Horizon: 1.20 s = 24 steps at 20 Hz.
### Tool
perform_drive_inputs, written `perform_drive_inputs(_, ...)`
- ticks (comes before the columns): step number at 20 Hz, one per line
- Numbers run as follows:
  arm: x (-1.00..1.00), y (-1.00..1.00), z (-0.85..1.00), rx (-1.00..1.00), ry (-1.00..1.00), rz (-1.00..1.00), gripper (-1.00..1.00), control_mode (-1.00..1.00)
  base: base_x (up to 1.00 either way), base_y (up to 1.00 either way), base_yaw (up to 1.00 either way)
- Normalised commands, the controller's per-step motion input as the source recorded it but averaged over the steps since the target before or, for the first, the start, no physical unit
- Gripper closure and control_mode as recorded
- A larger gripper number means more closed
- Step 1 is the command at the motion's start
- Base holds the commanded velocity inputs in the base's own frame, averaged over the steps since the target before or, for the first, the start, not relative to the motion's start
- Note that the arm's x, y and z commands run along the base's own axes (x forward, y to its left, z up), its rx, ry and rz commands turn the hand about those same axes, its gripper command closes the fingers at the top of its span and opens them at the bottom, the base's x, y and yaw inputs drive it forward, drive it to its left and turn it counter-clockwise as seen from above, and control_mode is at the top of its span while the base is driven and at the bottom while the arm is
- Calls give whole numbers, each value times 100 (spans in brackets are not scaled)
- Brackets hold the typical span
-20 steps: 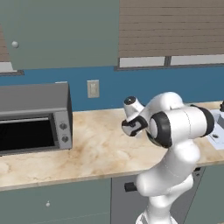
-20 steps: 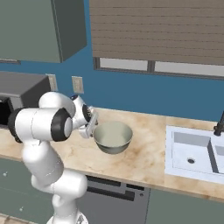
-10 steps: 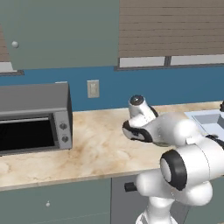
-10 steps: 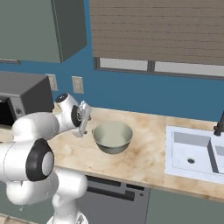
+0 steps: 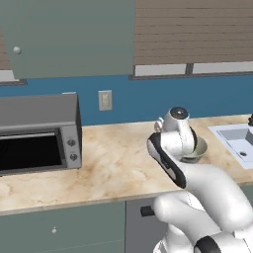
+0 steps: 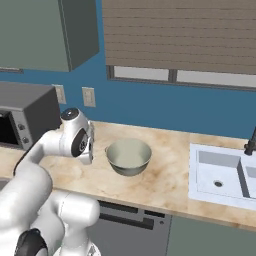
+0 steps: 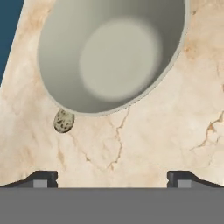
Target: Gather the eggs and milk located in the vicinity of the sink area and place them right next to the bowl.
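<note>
A blue wall (image 6: pixel 150 107) backed the marble counter (image 5: pixel 113 163), with a shuttered window (image 6: pixel 180 40) above and grey-green cabinets (image 5: pixel 69 34) beside it

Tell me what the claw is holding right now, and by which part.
Nothing. The claw is open with only bare counter between its tips; the egg lies on the counter beside the bowl.

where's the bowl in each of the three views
Left base view: the bowl sits right of centre on the counter, mostly hidden behind the arm, only its right rim showing.
Right base view: the bowl stands in full view near the middle, between the arm and the sink.
Hand view: the bowl takes the upper half, an egg beside its rim.
Shared landmark: the marbled counter.
</note>
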Motion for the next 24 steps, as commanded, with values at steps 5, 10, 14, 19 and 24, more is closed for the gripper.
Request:
perform_drive_inputs(5, -67, 0, 30, 0, 12, 35, -100, -100, 0, 0, 0)
perform_drive_inputs(10, -54, 0, 15, 0, 12, 29, -100, -100, 0, 0, 0)
perform_drive_inputs(14, -33, 0, 21, 0, -1, 16, -100, -100, 0, 0, 0)
perform_drive_inputs(19, -18, 0, 4, 0, -14, 0, -100, -100, 0, 0, 0)
perform_drive_inputs(24, -12, 0, 8, 0, -8, 0, -100, 100, -13, -2, 0)
